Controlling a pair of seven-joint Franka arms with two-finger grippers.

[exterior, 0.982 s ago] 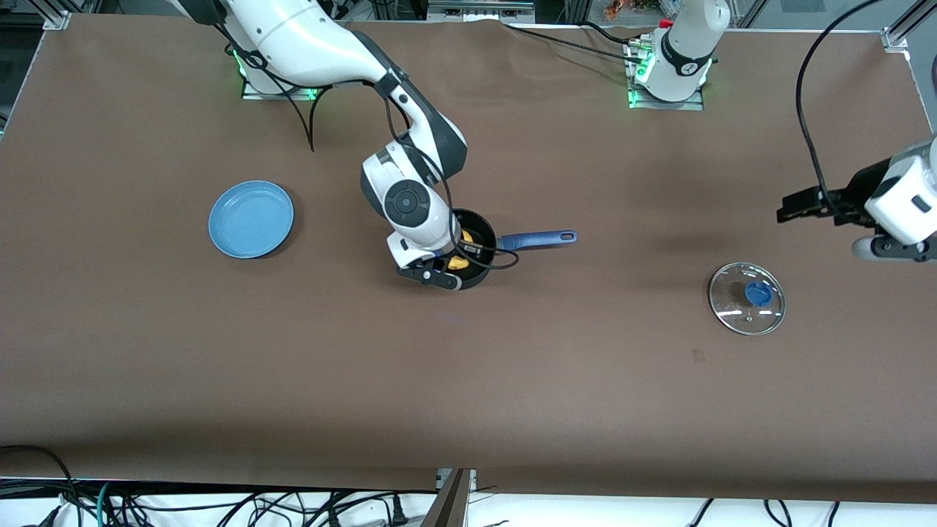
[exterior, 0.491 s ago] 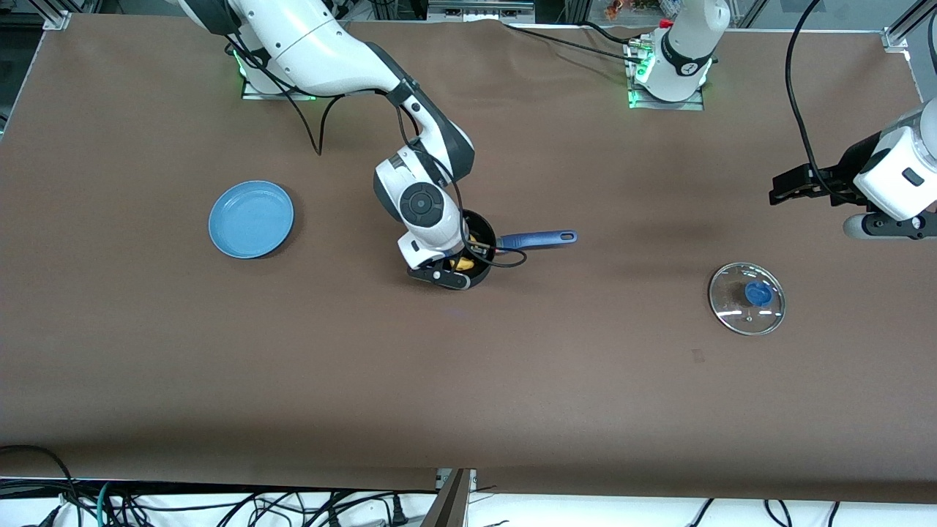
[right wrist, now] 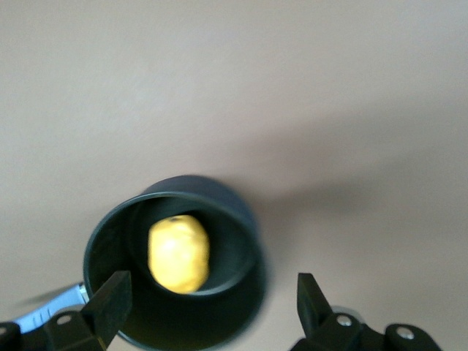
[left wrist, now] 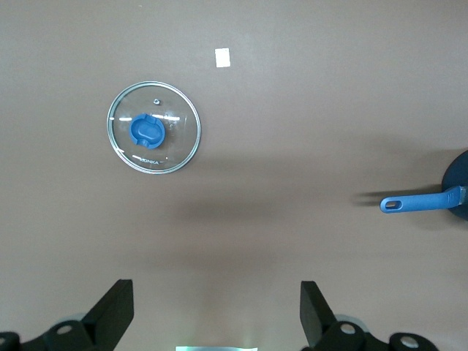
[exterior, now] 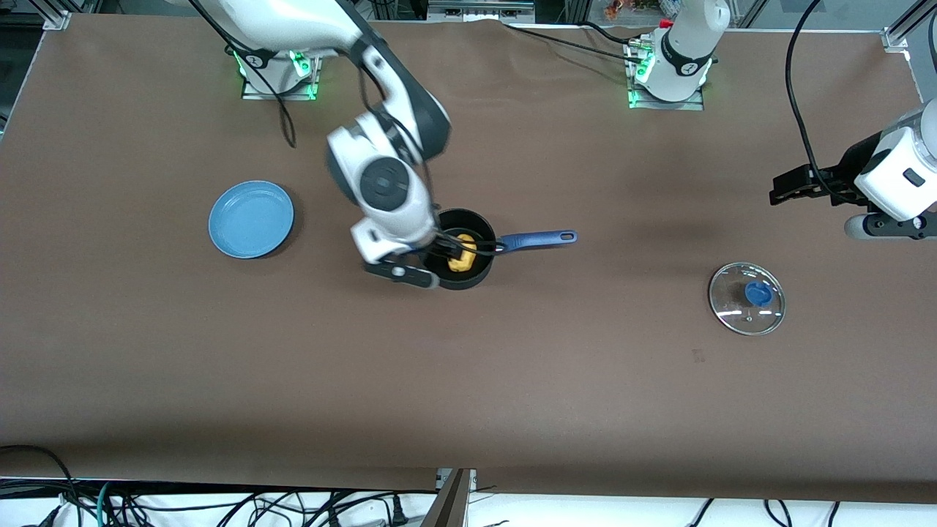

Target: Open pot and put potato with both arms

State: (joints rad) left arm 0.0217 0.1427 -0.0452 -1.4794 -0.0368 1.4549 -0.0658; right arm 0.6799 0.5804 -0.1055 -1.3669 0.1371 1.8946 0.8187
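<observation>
Front view | lid [exterior: 747, 298] flat on table [exterior: 512, 380], nearest camera, toward left arm's end | potato [exterior: 460, 260] inside open pot [exterior: 463, 249] | right gripper [right wrist: 208, 307] over pot, fingers spread, empty | left gripper [left wrist: 218, 316] over bare table, fingers spread, waiting

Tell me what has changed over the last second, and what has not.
The right gripper has lifted out of the pot and drawn back toward the plate, jaws open and empty. The potato it let go of now lies in the pot. The left gripper rose slightly early on, then held, jaws open, over the table's left-arm end. Pot, plate and lid have not moved.
</observation>
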